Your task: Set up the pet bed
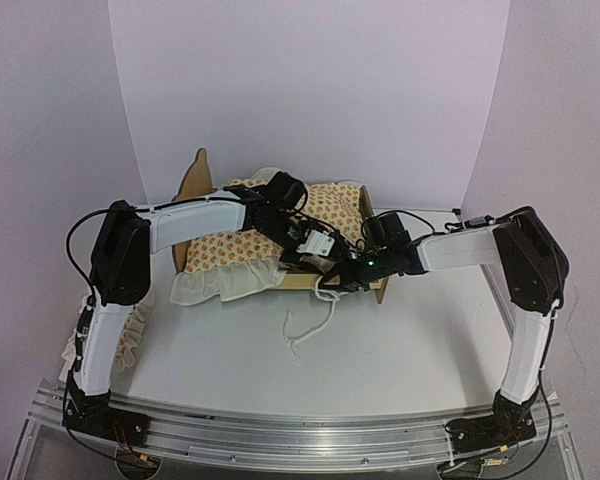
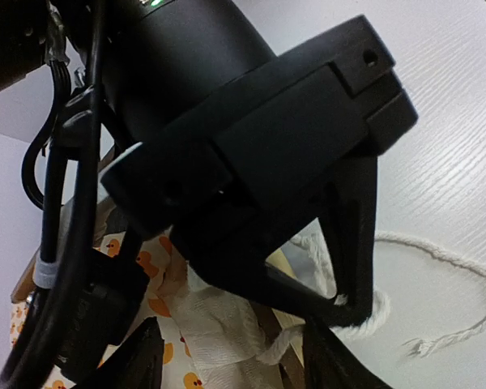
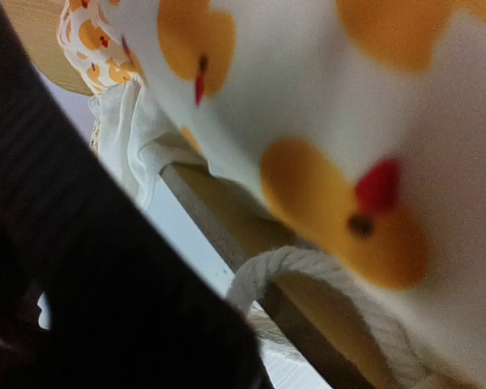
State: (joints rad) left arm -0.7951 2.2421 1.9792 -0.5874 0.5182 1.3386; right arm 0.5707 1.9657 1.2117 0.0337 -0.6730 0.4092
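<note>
**Location.** The bed (image 1: 193,185) stands at the far centre of the counter (image 1: 400,370), headboard to the left. The cushion (image 1: 235,245) lies on it, with its ruffle hanging over the near rail. A loose tie (image 1: 310,320) trails onto the counter near the bed's foot end. A pillow (image 1: 135,335) lies at the near left, beside the left arm's base.

**Claws.** The right claw (image 2: 344,310) is clenched, pinching the tie at the very ends of its fingers. The left claw (image 2: 236,366) is released. Its fingers stand apart, with ruffle and tie lying between them but nothing clamped.

**Risks.**
- The pinch sits at the fingertips only, so a pull could let the tie slip out.
- A firm pull could instead drag the cushion off the rail, or shift the light frame along the counter.
- The two claws are crowded together at the near foot corner. A careless move by either could knock the other, or snag the cables on the left wrist.

**Pose.** The left arm reaches from its base up and rightward across the cushion, wrist angled down at the near rail. The right arm extends leftward, low over the counter, with its forearm nearly level.
</note>
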